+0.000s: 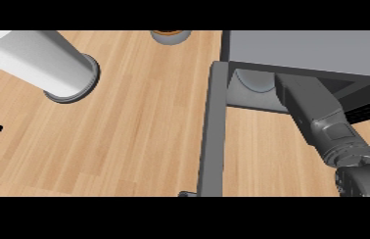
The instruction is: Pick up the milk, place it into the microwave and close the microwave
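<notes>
The grey microwave (296,49) stands at the upper right with its dark door (213,135) swung open toward me, seen edge-on. Inside the cavity a pale round turntable (253,81) shows. My right forearm (307,103) runs from the lower right corner into the opening. Its far end passes under the microwave's top, so the right hand is hidden. No milk shows anywhere in the view. Of my left hand (1,128) only a black sliver shows at the left edge.
A thick pale cylinder (54,61) with a grey ringed end lies over the upper left of the wooden counter (137,135). A grey cup (171,36) with brown contents sits at the top middle, left of the microwave.
</notes>
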